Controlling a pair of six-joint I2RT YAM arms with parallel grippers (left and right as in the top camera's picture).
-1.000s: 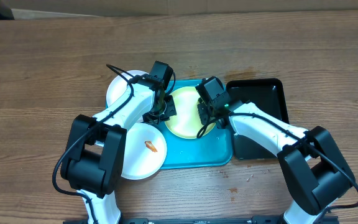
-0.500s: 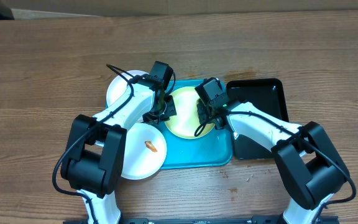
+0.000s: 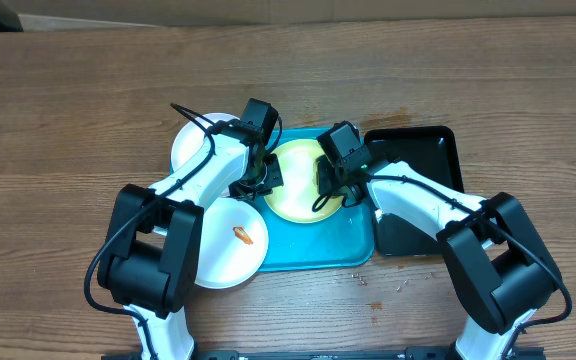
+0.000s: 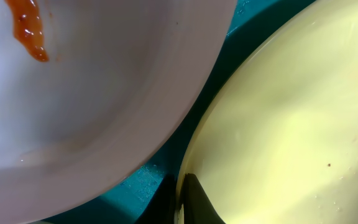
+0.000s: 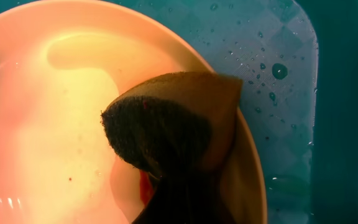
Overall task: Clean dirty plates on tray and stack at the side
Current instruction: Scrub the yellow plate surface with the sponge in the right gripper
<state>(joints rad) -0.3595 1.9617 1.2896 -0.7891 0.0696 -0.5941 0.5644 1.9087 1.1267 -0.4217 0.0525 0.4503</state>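
Note:
The green-rimmed plate (image 3: 298,182) lies on the turquoise tray (image 3: 318,250). My left gripper (image 3: 259,182) is shut on its left rim; in the left wrist view the fingers (image 4: 182,200) pinch the plate's edge (image 4: 291,124). My right gripper (image 3: 332,186) is shut on a dark sponge (image 5: 166,124) pressed on the plate (image 5: 55,112), with a red smear (image 5: 145,186) beside it. A white plate (image 3: 226,250) with an orange smear (image 3: 242,236) overlaps the tray's left edge; it also shows in the left wrist view (image 4: 73,93). Another white plate (image 3: 190,145) lies at the back left.
A smaller black tray (image 3: 423,160) sits against the turquoise tray's right side, under my right arm. The wet tray floor (image 5: 278,93) shows to the right of the sponge. Bare wooden table surrounds the trays.
My right gripper has shifted slightly across the green-rimmed plate with the sponge. The left arm and the plates have not moved.

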